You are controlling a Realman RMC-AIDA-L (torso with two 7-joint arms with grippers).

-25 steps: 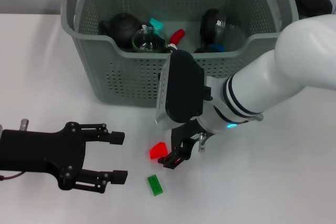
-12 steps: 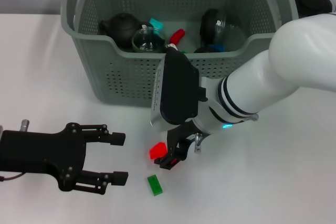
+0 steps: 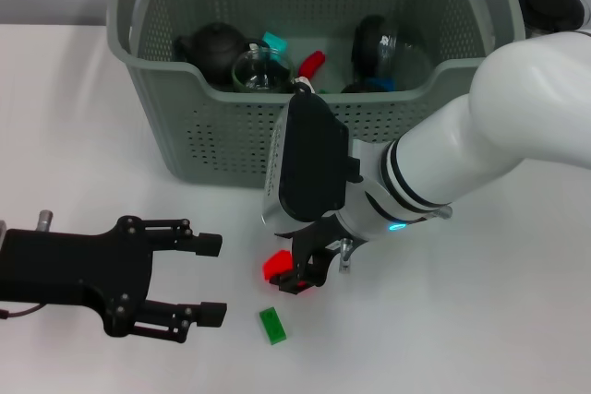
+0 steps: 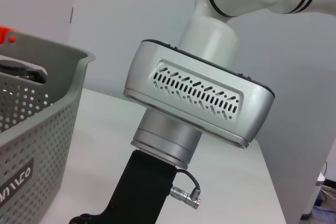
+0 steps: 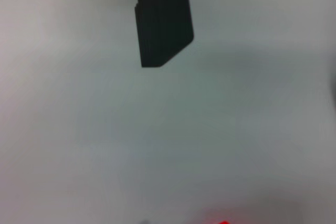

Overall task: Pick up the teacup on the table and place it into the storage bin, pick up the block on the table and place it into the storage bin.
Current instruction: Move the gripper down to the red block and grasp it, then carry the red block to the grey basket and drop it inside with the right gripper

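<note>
Right gripper [image 3: 297, 276] had shifted left onto the red block [image 3: 274, 266], fingers apart; a skewed close could flick it away.

Count: 1 grey-green perforated plastic storage bin [image 3: 231, 140] at the far side, 2 loose blocks on the white table [image 3: 83, 117] near it: 1 red wedge-shaped block [image 3: 273, 265], 1 flat green rectangular block [image 3: 272, 326]; 2 black grippers: left gripper [image 3: 211, 278], right gripper [image 3: 297, 276]
</note>
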